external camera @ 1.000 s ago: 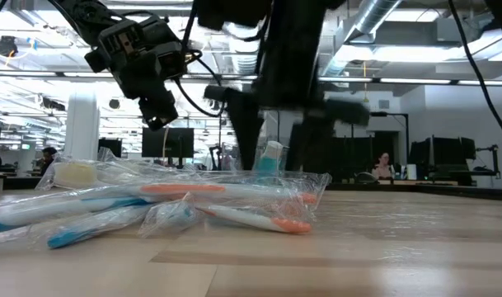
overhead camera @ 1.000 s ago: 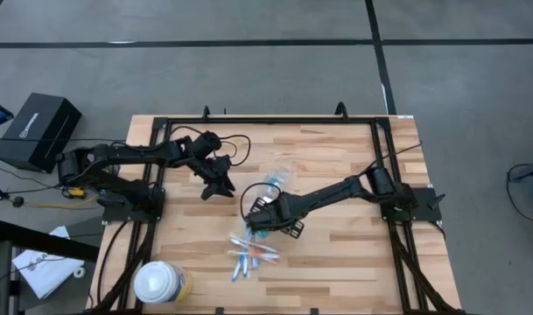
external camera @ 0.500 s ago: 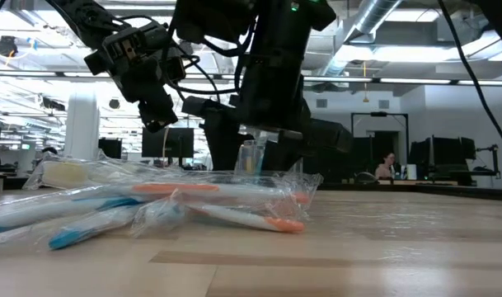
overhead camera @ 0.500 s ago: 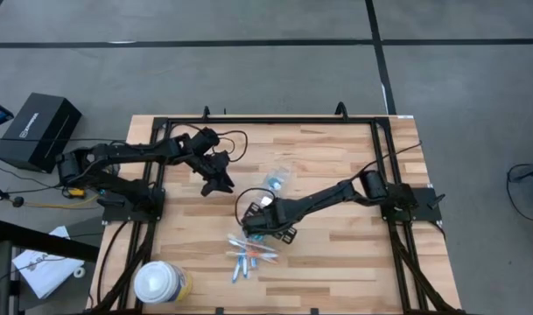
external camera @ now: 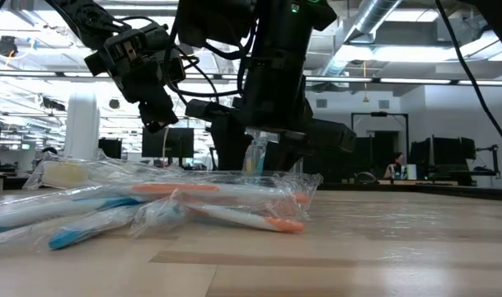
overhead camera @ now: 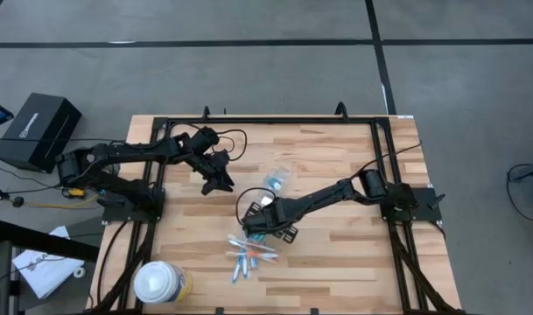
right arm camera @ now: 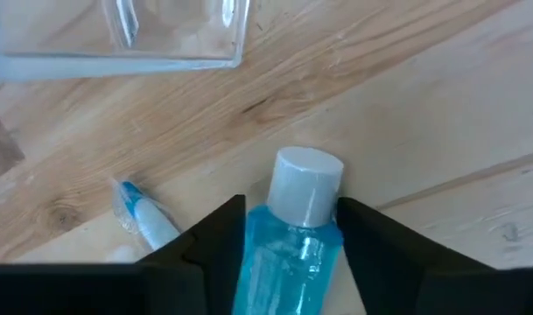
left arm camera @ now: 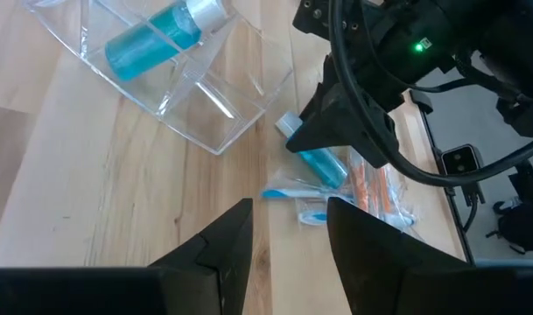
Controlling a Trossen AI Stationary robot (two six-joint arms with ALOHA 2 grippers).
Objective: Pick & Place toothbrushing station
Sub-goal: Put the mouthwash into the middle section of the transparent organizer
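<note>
The right end effector (overhead camera: 253,229) is down low over the wooden surface (overhead camera: 336,262), and its two fingers (right arm camera: 215,241) sit on either side of a small blue tube (right arm camera: 292,236) with a pale grey cap, pinching it at the shoulders. The capped end pokes out ahead of the fingertips. Just below that end effector lies the bundle of wrapped toothbrushes (overhead camera: 251,254), blue, white and orange, touching one another in a loose heap; one blue-tipped brush (right arm camera: 143,219) lies just beside the held tube. Beyond the fingertips sits the clear plastic tray (overhead camera: 275,180), lying flat, with a second blue tube (left arm camera: 165,35) inside it.

The left end effector (overhead camera: 215,185) hovers well apart, off the surface, its fingers (left arm camera: 227,254) spread with nothing between them. A large white-topped container (overhead camera: 158,282) stands near the surface's corner.
</note>
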